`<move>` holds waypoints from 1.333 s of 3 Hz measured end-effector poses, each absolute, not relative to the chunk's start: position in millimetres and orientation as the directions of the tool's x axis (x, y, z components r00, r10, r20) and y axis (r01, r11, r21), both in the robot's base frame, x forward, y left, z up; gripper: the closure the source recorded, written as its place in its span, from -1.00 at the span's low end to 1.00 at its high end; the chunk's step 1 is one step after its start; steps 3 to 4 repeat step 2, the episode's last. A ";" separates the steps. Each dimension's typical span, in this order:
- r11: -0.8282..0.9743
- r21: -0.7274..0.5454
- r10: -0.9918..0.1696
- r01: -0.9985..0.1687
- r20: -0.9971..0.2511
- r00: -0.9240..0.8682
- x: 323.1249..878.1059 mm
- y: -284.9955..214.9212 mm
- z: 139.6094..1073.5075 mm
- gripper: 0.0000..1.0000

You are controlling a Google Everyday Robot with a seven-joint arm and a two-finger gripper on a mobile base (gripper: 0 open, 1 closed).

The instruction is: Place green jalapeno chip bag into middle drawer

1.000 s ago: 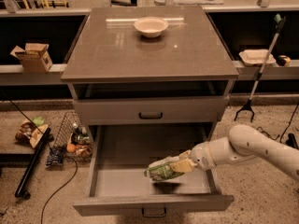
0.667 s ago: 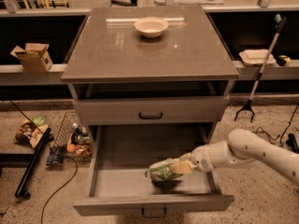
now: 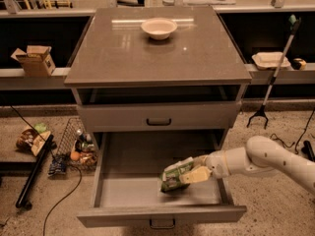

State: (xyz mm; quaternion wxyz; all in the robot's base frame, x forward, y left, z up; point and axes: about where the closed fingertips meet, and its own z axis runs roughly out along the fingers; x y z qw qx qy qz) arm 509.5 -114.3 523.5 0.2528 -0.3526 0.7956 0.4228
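Observation:
The green jalapeno chip bag (image 3: 173, 176) is low inside the open middle drawer (image 3: 123, 192), at its right-hand side just above the grey floor. My gripper (image 3: 193, 172) reaches in from the right over the drawer's side wall and is opening at the bag's right end. The white arm (image 3: 266, 160) stretches away to the right edge of the view. The drawer is pulled fully out, with its dark loop handle (image 3: 162, 224) at the bottom of the view. The bag's underside is hidden, so I cannot tell whether it touches the floor.
The shut shallower drawer front with a black handle (image 3: 158, 122) is above. A white bowl (image 3: 158, 27) sits on the cabinet top. A wire basket of items (image 3: 74, 150) and cables lie on the floor at the left; a grabber tool (image 3: 275, 73) leans at the right.
The gripper and bag have shifted a little lower and leftwards inside the drawer; the grip on the bag is being released.

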 end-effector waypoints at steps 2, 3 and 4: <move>0.392 0.380 -0.259 -0.838 -0.828 -0.497 534.7 -154.4 602.2 -1.00; 0.392 0.380 -0.259 -0.838 -0.828 -0.497 534.7 -154.4 602.2 -1.00; 0.392 0.380 -0.259 -0.838 -0.828 -0.497 534.7 -154.4 602.2 -1.00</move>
